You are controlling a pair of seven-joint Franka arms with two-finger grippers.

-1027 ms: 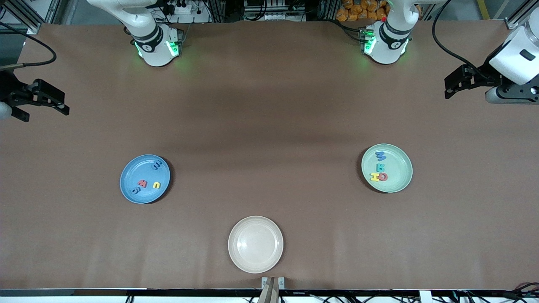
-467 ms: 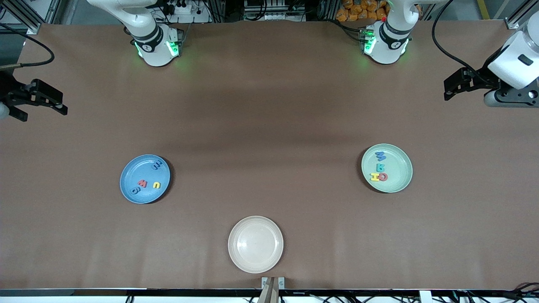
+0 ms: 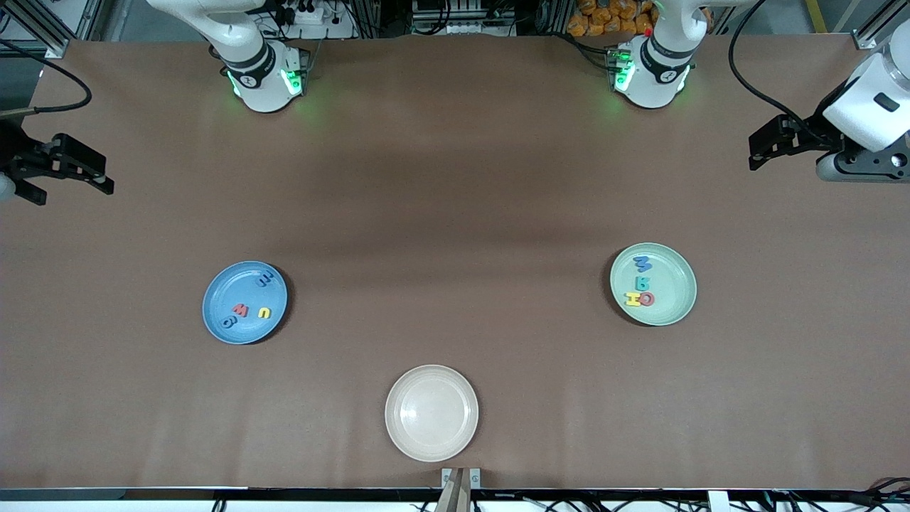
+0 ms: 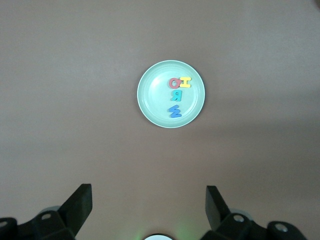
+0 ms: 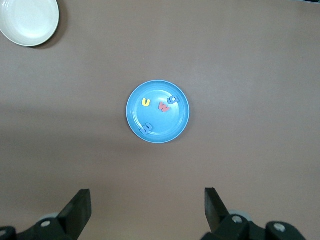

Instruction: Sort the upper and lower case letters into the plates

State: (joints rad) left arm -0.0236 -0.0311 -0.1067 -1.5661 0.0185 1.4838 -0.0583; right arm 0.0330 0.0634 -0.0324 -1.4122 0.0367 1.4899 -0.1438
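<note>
Eight tiny chunky toy letters are sorted in the front view: four (image 3: 246, 307) in the round blue plate (image 3: 217, 291) toward the right arm's end, four (image 3: 642, 284) in the pale mint green plate (image 3: 679, 281) toward the left arm's end. Nearer the camera sits a cream-beige round plate (image 3: 431, 412). Left gripper (image 3: 756, 149) and right gripper (image 3: 71, 186) wait over the table's ends. Each wrist view shows its fingers (image 4: 79, 200) (image 5: 80, 206) spread wide, holding nothing.

Front view high across the table, facing both bases; each wrist view straight down from well above, left sharing the mint plate (image 3: 652, 284) (image 4: 171, 94), right sharing the blue plate (image 3: 244, 302) (image 5: 158, 111) and cream plate (image 3: 431, 412) (image 5: 28, 21).
</note>
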